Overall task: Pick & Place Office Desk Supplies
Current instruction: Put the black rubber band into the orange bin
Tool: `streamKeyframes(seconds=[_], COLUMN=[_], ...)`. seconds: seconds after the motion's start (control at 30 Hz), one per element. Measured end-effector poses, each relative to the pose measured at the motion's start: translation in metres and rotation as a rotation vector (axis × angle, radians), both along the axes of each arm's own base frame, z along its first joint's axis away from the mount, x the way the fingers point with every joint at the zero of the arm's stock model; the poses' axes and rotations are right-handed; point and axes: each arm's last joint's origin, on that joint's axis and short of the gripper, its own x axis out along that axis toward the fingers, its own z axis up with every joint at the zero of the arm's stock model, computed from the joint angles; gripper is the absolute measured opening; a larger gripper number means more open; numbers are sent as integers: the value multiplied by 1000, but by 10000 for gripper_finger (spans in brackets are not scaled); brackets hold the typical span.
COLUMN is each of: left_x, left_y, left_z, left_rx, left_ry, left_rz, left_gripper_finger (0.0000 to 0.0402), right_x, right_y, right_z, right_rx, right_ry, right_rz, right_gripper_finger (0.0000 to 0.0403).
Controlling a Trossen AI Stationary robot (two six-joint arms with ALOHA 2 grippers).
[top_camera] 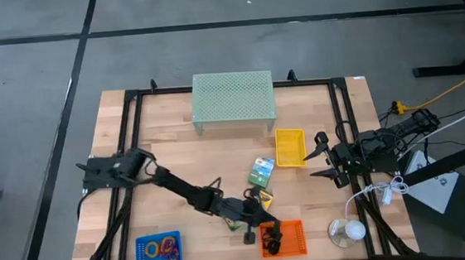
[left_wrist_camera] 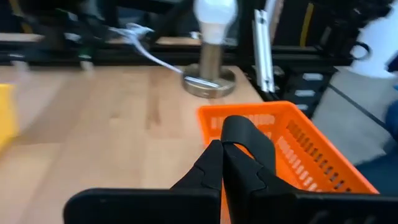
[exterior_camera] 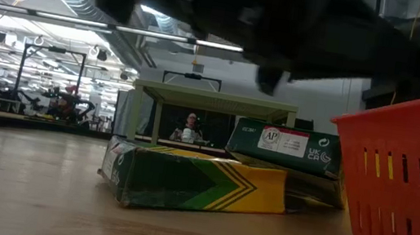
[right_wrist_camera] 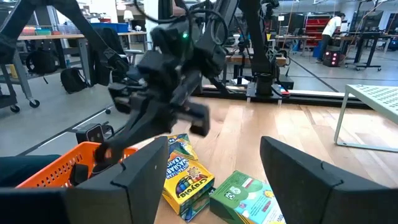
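**Q:** Orange basket first: what's in it?

**Me:** My left hand (top_camera: 271,229) hangs over the orange basket (top_camera: 295,243) at the near edge of the worktop (top_camera: 177,159). Its fingers (left_wrist_camera: 214,167) are pressed together. From the wrist I see a curved black piece at their tips, likely a clip, but I can't tell whether I'm pinching it or it's part of me. Dark clips (top_camera: 271,240) already lie inside the basket, so that sort looks partly done.

**Q:** And the rings?

**Me:** Purple, orange and yellow rings (top_camera: 165,248) sit in the blue basket (top_camera: 145,257), near the left corner. I'd judge that lot finished; I see no loose rings on the wood.

**Q:** What remains?

**Me:** The crayon boxes. One green box (top_camera: 261,172) lies mid-worktop, just beside the yellow basket (top_camera: 290,147), and two green-and-yellow boxes lie a little nearer, close to my left arm. None is in a basket yet. The yellow basket looks empty from above, so I guess they belong there.

**Q:** Your right hand?

**Me:** My right hand (top_camera: 321,158) waits partly open at the right side of the worktop, just beyond the yellow basket, gripping nothing. The pale green mesh riser (top_camera: 232,98) stands at the far side with nothing on it.

**Q:** Overall?

**Me:** Roughly past halfway, I'd say: rings sorted, clips going in, three boxes left.
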Motion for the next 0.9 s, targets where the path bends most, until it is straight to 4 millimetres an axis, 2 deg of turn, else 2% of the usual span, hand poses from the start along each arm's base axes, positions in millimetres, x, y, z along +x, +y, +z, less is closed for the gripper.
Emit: streamKeyframes(seconds=[0.2, 0.53, 0.67, 0.9], left_x=[17, 18, 18, 18], left_y=[-10, -14, -14, -14], left_z=[7, 6, 7, 8], left_rx=[27, 47, 16, 11], left_ry=[96, 152, 152, 143], left_rz=[-81, -87, -72, -71], left_gripper_finger=[2, 5, 26, 90], right_x=[0, 0, 0, 0], right_y=[0, 0, 0, 0], right_z=[0, 0, 0, 0], right_rx=[0, 0, 0, 0], right_ry=[0, 0, 0, 0], right_rz=[0, 0, 0, 0], right_gripper_finger=[256, 256, 256, 256])
